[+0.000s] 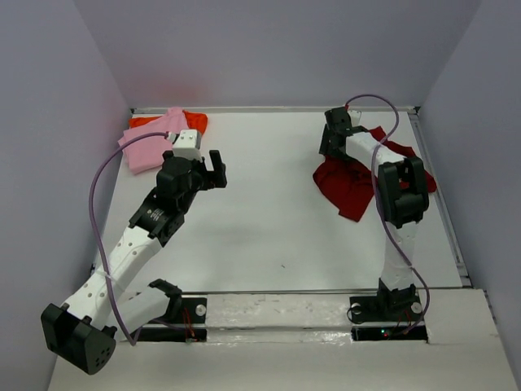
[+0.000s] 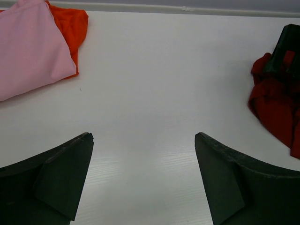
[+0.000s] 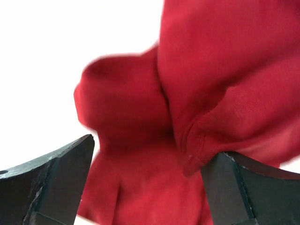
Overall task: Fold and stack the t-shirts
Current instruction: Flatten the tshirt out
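At the surface's (image 1: pixel 277 232) two o'clock lay the dark red t-shirt (image 1: pixel 346 186): crumpled, soft, ridged with folds, no clear long axis. The pink t-shirt (image 1: pixel 146 147) sat folded flat atop the orange t-shirt (image 1: pixel 194 120) at ten o'clock. The right hand (image 3: pixel 150 154) hung just over the red cloth, fingers apart, the nearer arm. The left hand (image 1: pixel 213 169) was apart and empty, the red shirt toward its three o'clock.

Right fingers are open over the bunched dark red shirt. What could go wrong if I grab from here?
1. The dark red t-shirt is crumpled with overlapping folds. The right gripper may pinch several layers, so the shirt could lift as a wad instead of spreading out.
2. The pink t-shirt lies skewed on the orange t-shirt, so adding a third could leave the stack uneven.
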{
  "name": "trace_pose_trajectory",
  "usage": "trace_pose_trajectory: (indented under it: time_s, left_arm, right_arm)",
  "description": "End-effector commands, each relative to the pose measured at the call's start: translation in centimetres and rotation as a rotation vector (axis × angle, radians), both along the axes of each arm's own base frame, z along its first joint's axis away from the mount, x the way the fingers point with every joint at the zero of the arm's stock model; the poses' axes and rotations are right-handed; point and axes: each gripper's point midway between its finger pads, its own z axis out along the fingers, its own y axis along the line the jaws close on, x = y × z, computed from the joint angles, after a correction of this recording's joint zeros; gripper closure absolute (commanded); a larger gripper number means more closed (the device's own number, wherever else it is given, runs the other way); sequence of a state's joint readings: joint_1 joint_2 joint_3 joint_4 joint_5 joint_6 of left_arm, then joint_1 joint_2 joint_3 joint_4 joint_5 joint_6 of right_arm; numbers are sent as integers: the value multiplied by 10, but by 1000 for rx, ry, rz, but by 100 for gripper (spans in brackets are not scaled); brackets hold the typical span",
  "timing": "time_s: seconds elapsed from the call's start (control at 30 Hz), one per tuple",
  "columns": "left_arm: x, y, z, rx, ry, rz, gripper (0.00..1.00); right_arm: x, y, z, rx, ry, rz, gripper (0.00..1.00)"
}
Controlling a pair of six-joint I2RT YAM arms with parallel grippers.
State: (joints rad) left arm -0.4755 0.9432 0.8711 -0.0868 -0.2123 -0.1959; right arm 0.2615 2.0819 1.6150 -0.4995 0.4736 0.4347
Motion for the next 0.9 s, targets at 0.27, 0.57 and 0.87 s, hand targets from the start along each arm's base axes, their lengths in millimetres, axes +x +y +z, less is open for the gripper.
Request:
trace_pose_trajectory:
  time_s: [0.27, 0.57, 0.87]
  left_arm:
    - [0, -5, 7, -32, -34, -24, 1]
    - [-1, -4, 9, -31, -39, -22, 1]
    - [1, -2, 6, -25, -31, -5, 1]
  right_arm:
    - [97, -15, 78, -18, -213, 102, 7]
    - [41, 25, 225, 131, -458, 306, 7]
    - [-112, 130, 267, 372, -515, 637, 0]
